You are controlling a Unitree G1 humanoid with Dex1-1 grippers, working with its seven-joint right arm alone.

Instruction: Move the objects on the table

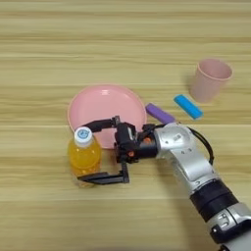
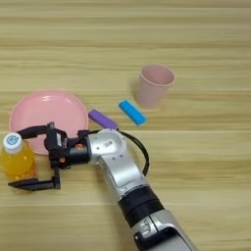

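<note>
A small orange-drink bottle [image 1: 85,158] with a white cap stands upright just in front of the pink plate's [image 1: 105,104] near-left rim. My right gripper [image 1: 83,153] reaches in from the right and is open wide. One black finger [image 1: 100,123] lies behind the bottle and the other [image 1: 108,178] in front of it, so the bottle stands between them. Whether either finger touches it is unclear. The pale pink cup [image 2: 154,85] stands upright at the far right, apart from the arm.
A purple block [image 1: 159,113] lies at the plate's right edge, just behind my wrist. A blue block [image 1: 188,106] lies between it and the cup. The silver forearm [image 1: 196,169] crosses the table's [image 1: 49,44] lower right.
</note>
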